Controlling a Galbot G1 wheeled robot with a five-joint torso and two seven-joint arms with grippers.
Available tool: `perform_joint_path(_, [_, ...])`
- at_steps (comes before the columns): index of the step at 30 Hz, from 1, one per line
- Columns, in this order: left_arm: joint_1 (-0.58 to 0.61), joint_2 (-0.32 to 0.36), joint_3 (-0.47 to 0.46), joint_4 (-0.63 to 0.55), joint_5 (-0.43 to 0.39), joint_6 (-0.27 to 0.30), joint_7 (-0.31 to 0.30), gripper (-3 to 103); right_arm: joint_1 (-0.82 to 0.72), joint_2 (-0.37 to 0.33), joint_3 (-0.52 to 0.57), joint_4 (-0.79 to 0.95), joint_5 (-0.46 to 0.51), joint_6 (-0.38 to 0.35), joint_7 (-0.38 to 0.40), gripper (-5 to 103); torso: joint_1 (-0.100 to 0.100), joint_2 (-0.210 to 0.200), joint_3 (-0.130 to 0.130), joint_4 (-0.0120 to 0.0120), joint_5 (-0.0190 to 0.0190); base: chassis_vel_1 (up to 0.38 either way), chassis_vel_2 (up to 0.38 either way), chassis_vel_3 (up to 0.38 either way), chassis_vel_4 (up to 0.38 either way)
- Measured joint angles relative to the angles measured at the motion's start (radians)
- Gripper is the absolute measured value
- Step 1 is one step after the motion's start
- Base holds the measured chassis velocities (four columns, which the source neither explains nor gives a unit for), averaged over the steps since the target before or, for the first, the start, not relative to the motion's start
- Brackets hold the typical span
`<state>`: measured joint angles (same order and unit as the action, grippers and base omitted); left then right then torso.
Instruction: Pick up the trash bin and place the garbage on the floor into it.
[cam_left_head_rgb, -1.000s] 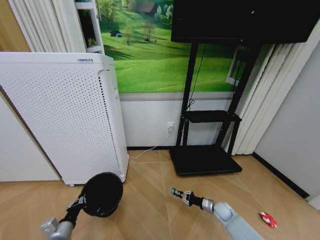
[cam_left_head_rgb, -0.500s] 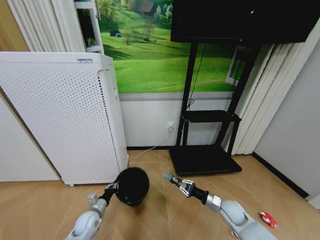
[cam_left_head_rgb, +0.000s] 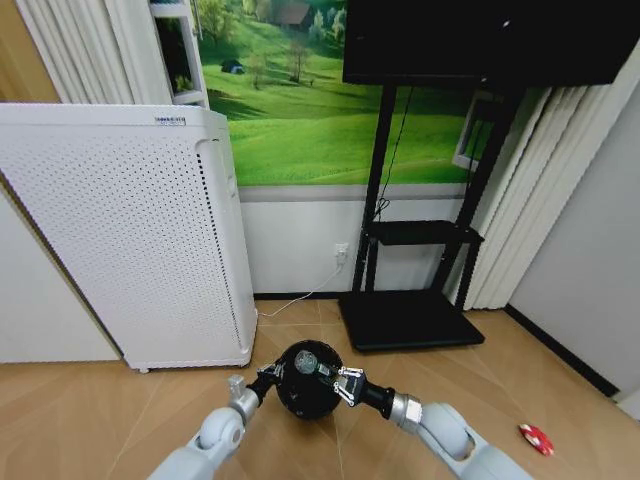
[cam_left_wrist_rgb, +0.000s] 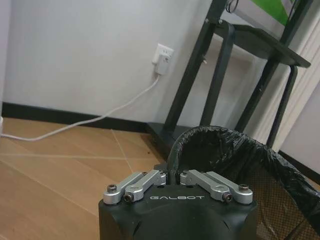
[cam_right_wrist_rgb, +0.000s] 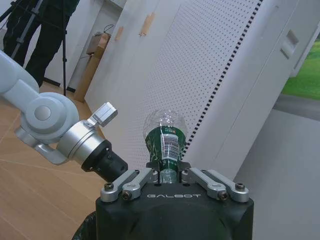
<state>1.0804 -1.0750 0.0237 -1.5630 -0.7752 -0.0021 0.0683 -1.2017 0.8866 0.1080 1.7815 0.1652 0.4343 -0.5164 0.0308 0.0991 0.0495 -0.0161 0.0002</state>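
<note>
The black trash bin (cam_left_head_rgb: 305, 385) is held up off the floor (cam_left_head_rgb: 90, 420), low in the middle of the head view, at about 6 o'clock. It is tipped so that its round mouth faces the camera. It has a black bag inside, and in the left wrist view the crinkly bag edge (cam_left_wrist_rgb: 235, 150) shows well.

The left tool (cam_left_head_rgb: 272, 375) comes in from 7 o'clock. It is closed on the rim of the trash bin at the bin's 9 o'clock side. In the left wrist view the tool (cam_left_wrist_rgb: 172, 175) pinches the thin black rim between its fingers.

The right tool (cam_left_head_rgb: 322, 372) comes in from 5 o'clock. It is closed on a small clear bottle (cam_left_head_rgb: 305, 362) with a green label. The bottle sits right at the mouth of the bin, near the bin's top edge. In the right wrist view the tool (cam_right_wrist_rgb: 169, 167) grips the bottle (cam_right_wrist_rgb: 166, 135) by its narrow end, and the round clear end points away from the tool. The left arm (cam_right_wrist_rgb: 65, 132) is just beside it there.

A small red wrapper (cam_left_head_rgb: 536, 437) lies on the floor at about 4 o'clock, well apart from the bin.

Behind the bin, at 10 o'clock, stands a big white box with many little holes (cam_left_head_rgb: 130, 240). At 1 o'clock is a black stand (cam_left_head_rgb: 410, 315) by the wall.
</note>
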Motion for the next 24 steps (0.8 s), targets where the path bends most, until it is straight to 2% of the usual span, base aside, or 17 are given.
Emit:
perform_joint_path(7, [0.012, -0.01, 0.013, 0.001, 0.049, -0.004, 0.016, 7, 0.007, 0.007, -0.052, -0.002, -0.003, -0.004, 0.014, 16, 0.0, 0.0, 0.0, 0.0, -0.0003, 0.0, 0.0, 0.0, 0.0])
perform_joint_path(17, [0.068, 0.002, 0.006, -0.071, 0.106, -0.004, 0.035, 7, 0.039, 0.035, -0.089, -0.074, -0.002, -0.005, 0.062, 14, 0.0, 0.0, 0.0, 0.0, -0.0002, 0.0, 0.0, 0.0, 0.0])
perform_joint_path(19, [0.088, 0.004, -0.008, -0.086, 0.114, -0.003, 0.038, 7, 0.041, 0.043, -0.089, -0.093, -0.002, -0.006, 0.076, 21, 0.0, 0.0, 0.0, 0.0, -0.0002, 0.0, 0.0, 0.0, 0.0])
perform_joint_path(20, [0.088, 0.004, -0.008, -0.086, 0.114, -0.003, 0.038, 7, 0.041, 0.043, -0.089, -0.093, -0.002, -0.006, 0.076, 21, 0.0, 0.0, 0.0, 0.0, -0.0002, 0.0, 0.0, 0.0, 0.0])
perform_joint_path(22, [0.097, 0.003, -0.018, -0.094, 0.115, -0.003, 0.038, 7, 0.041, 0.044, -0.086, -0.101, -0.003, -0.007, 0.077, 32, 0.0, 0.0, 0.0, 0.0, -0.0002, 0.0, 0.0, 0.0, 0.0])
perform_joint_path(23, [0.097, 0.003, -0.018, -0.094, 0.115, -0.003, 0.038, 7, 0.041, 0.044, -0.086, -0.101, -0.003, -0.007, 0.077, 32, 0.0, 0.0, 0.0, 0.0, -0.0002, 0.0, 0.0, 0.0, 0.0])
perform_joint_path(24, [0.102, 0.003, -0.023, -0.098, 0.114, -0.003, 0.038, 7, 0.04, 0.044, -0.084, -0.102, -0.004, -0.007, 0.077, 37, 0.0, 0.0, 0.0, 0.0, -0.0003, 0.0, 0.0, 0.0, 0.0])
